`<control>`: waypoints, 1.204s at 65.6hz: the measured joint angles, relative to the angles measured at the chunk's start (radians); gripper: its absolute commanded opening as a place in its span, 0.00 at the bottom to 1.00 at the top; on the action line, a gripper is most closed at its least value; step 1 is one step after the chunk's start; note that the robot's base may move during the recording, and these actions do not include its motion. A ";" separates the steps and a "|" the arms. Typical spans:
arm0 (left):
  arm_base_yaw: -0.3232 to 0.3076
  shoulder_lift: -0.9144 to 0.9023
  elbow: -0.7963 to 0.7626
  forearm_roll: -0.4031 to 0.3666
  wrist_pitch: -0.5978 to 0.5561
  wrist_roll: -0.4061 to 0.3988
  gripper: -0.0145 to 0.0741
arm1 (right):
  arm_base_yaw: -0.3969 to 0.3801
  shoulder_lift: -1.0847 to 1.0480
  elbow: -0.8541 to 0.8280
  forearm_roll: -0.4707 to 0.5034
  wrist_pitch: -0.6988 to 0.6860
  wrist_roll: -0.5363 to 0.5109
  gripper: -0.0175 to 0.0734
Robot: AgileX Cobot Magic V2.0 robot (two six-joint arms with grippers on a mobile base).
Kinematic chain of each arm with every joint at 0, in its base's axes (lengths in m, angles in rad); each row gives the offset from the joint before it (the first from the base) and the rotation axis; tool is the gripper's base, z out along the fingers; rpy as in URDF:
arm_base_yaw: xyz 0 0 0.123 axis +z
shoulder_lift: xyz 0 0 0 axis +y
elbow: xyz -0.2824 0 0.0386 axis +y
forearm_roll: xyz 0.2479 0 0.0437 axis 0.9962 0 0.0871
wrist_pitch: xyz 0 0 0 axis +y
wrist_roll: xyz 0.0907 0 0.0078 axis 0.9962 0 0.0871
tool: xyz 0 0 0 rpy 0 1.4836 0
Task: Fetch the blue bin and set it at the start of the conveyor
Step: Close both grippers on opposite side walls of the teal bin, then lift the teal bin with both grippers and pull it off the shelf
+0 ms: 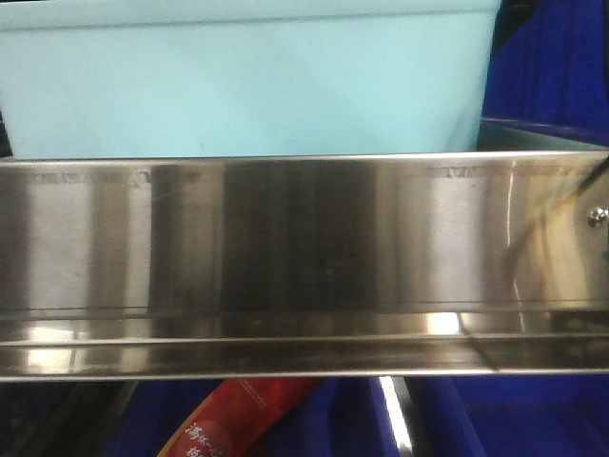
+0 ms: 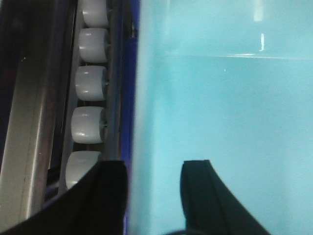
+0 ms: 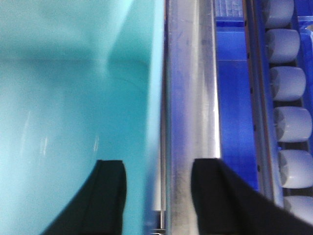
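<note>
The left hand [image 2: 155,169] is spread and grips nothing. The blue bin [image 1: 247,86] has its side wall running up between the two black fingers [image 2: 110,196], one inside the tub and one outside, and white rollers [image 2: 88,125] sit just beyond the outer finger. The right hand [image 3: 157,169] is spread the same way astride the opposite wall, with its outer finger over a steel bar [image 3: 190,98]. A dark blue crate [image 3: 234,98] lies past that finger. In the front view the bin stands just behind the upper edge of the stainless shelf rail [image 1: 304,248].
</note>
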 measured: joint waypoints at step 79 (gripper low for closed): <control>-0.085 -0.230 0.002 0.114 -0.003 -0.179 0.04 | 0.107 -0.135 -0.139 -0.150 0.104 0.080 0.02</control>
